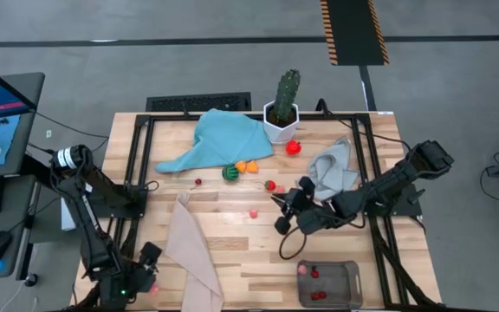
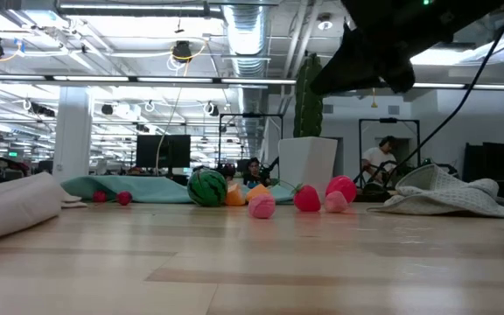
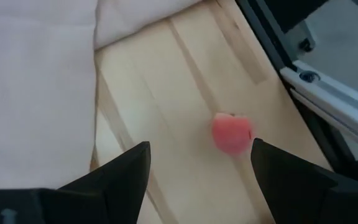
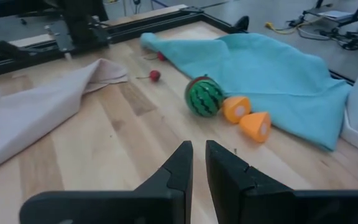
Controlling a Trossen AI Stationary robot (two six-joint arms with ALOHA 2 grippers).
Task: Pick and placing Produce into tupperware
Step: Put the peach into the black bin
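Note:
My left gripper [image 3: 201,149] hangs open over the table's near left corner [image 1: 148,276]. Its fingers stand on either side of a pink peach-like toy [image 3: 232,132] lying on the wood, without touching it. My right gripper [image 4: 199,163] is shut and empty above the middle of the table [image 1: 281,214]. Beyond it lie a green striped ball [image 4: 204,96], two orange pieces [image 4: 246,117] and small red cherries [image 4: 155,75]. More red and pink produce [image 1: 269,185] lies scattered mid-table. The grey tupperware [image 1: 345,290] sits at the near right with red pieces [image 1: 313,272] inside.
A beige cloth [image 1: 193,256] lies right beside the left gripper. A teal cloth [image 1: 219,139] and a cactus in a white pot [image 1: 282,108] stand at the far side, and a grey cloth [image 1: 332,169] lies at the right. Black frame rails [image 1: 137,165] border the table.

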